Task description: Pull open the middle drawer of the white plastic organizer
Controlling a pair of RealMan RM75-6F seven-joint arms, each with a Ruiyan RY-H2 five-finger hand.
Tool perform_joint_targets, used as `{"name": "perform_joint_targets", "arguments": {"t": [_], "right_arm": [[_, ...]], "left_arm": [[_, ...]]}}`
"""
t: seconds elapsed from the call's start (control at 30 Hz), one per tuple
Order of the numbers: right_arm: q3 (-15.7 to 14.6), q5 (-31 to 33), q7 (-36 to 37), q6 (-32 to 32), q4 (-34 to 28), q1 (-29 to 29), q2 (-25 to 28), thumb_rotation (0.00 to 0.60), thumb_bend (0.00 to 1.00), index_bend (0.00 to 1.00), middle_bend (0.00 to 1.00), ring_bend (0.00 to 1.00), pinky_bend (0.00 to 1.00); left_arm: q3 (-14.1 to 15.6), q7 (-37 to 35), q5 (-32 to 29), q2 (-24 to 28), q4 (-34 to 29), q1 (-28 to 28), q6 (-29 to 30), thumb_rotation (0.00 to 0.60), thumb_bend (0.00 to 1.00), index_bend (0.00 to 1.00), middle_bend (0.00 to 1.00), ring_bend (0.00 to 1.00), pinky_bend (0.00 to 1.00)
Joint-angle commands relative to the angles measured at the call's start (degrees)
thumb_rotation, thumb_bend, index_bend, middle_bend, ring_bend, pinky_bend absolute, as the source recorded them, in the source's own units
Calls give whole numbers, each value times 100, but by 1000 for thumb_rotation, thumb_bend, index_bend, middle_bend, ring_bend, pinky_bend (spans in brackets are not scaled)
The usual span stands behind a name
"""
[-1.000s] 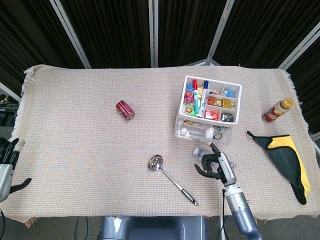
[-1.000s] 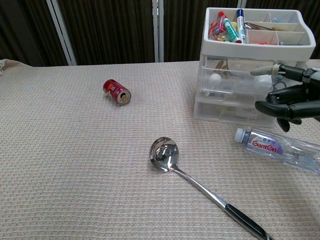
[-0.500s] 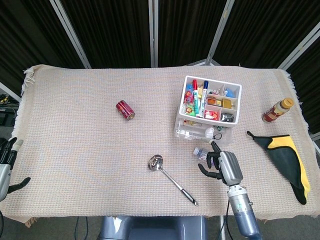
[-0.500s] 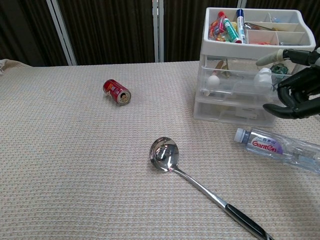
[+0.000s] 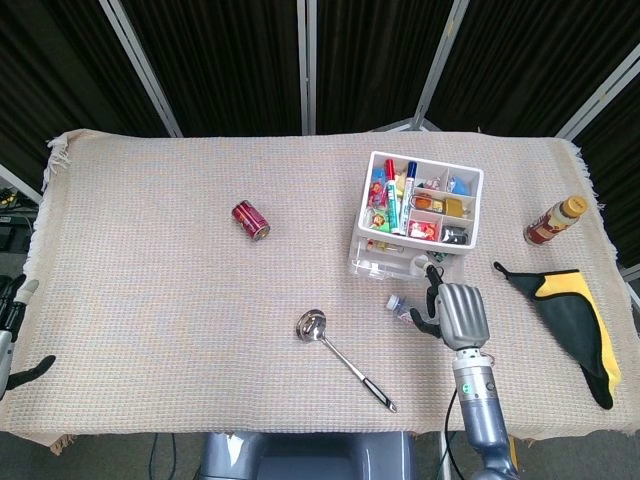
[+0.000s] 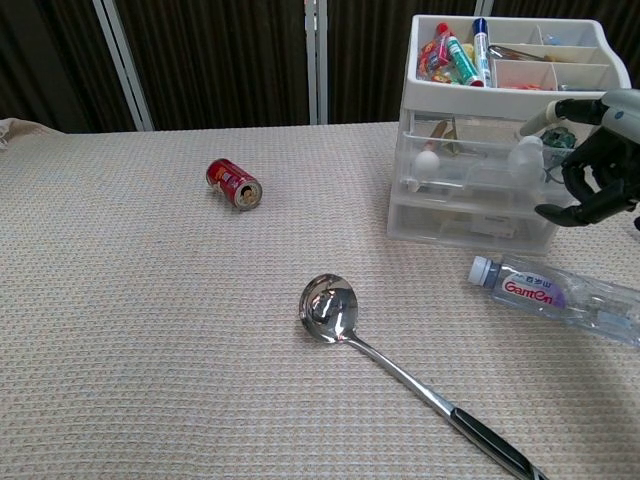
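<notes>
White plastic organizer (image 5: 415, 232), two stacked clear-fronted drawers under a compartmented top tray of pens and small items; stands on the beige woven tablecloth (image 5: 170, 300) at about 2 o'clock from table centre. Middle drawer (image 6: 470, 170): pulled out, open at the top, two white objects lying inside.

Right hand (image 6: 598, 165): black fingers curled, at the organizer's right front corner level with the middle drawer; whether it grips the handle or merely touches cannot be told. In the head view it sits at 5 o'clock from the organizer.

Left hand (image 5: 12, 330): at the table's 8 o'clock edge, fingers apart, holding nothing.

Other items: red can (image 5: 251, 220) on its side, 10 o'clock; steel ladle (image 5: 343, 358), 6 o'clock; clear water bottle (image 6: 560, 298) lying just before the organizer; brown sauce bottle (image 5: 554, 220) and black-and-yellow cloth (image 5: 575, 325), 3 o'clock.
</notes>
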Motion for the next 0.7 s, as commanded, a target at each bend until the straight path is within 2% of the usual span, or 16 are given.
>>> {"name": "perform_joint_targets", "arguments": {"t": [0.03,0.27,0.4,0.7], "right_arm": [[30,37,-42,58,41,46,-65,600,217,250,758,829,699],[17,152,-239,148,165,118,-135,600,229,451,775,832,701],[7,206,-286,196,228,137,-165,600,311,598,785,834,702],[-141,-35,-148,336,140,96,-116,600,333,623,789,836,703]], "left_arm": [[-3,-4,1,0,1,1,4,600,52,0,0,0,0],[0,16,3,0,-7,2,-5,600,51,0,0,0,0],[3,10,1,5,-12,0,-19,600,51,0,0,0,0],[2,17,-1,2,-17,-2,-30,600,51,0,0,0,0]]}}
